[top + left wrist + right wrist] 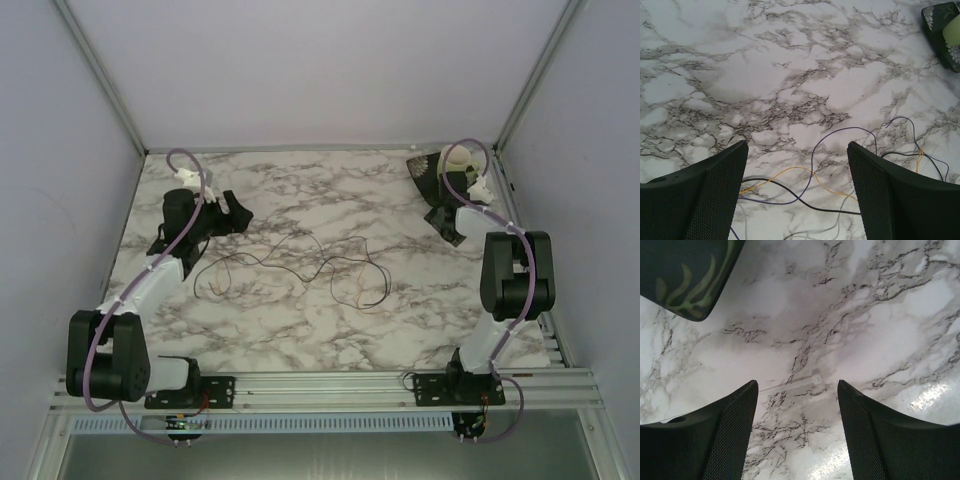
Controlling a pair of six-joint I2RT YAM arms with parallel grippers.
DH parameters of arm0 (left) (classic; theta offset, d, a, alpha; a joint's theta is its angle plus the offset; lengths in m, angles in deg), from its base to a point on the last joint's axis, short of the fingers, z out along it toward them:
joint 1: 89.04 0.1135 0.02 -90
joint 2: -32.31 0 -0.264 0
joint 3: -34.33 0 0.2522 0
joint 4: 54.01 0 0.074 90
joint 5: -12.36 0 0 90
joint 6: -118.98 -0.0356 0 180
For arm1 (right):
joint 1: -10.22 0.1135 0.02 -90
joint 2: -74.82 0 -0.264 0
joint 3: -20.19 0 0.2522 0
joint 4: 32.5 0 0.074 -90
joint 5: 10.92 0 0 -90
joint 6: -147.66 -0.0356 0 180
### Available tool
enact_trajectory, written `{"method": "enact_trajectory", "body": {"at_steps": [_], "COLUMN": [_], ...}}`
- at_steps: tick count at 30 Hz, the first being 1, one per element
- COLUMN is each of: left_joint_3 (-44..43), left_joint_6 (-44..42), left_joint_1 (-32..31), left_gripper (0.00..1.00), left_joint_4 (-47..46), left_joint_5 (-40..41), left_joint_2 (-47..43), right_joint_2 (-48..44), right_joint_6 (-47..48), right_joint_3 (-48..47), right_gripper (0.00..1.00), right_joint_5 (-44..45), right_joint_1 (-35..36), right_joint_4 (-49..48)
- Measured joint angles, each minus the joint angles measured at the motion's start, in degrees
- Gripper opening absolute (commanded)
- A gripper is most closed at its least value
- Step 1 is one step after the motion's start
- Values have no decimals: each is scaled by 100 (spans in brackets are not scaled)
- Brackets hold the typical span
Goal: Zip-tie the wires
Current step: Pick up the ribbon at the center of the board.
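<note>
- left pincer [797,145] wide open, empty, hanging over the wires [812,172]
- right pincer [797,382] open too, holding nothing, white zip tie [790,385] flat on the table [880,330] below

Robot lab test cell.
White panel walls [330,70] and aluminium framing [100,70] enclose a marble-patterned table [330,330]; the left arm [140,290] and right arm [515,275] are bolted to a slotted rail [330,385].
</note>
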Motion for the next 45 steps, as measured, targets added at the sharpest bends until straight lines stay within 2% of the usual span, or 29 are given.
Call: {"method": "enact_trajectory", "body": {"at_steps": [12, 37, 45], "left_joint_3": [0, 0, 0], "left_joint_6": [0, -11, -44], "left_joint_1": [0, 0, 0], "left_gripper": [81, 80, 80], "left_joint_4": [-94, -107, -103], "left_joint_5": [-42, -83, -83], "left_joint_2": [107, 164, 164], "right_joint_2": [127, 570, 638], "right_joint_6": [-774, -1021, -1019], "right_joint_3": [-181, -380, -450], "right_gripper": [57, 49, 38], "right_joint_5": [505, 874, 975], "right_joint_1": [175, 350, 352], "right_joint_4": [413, 649, 671]}}
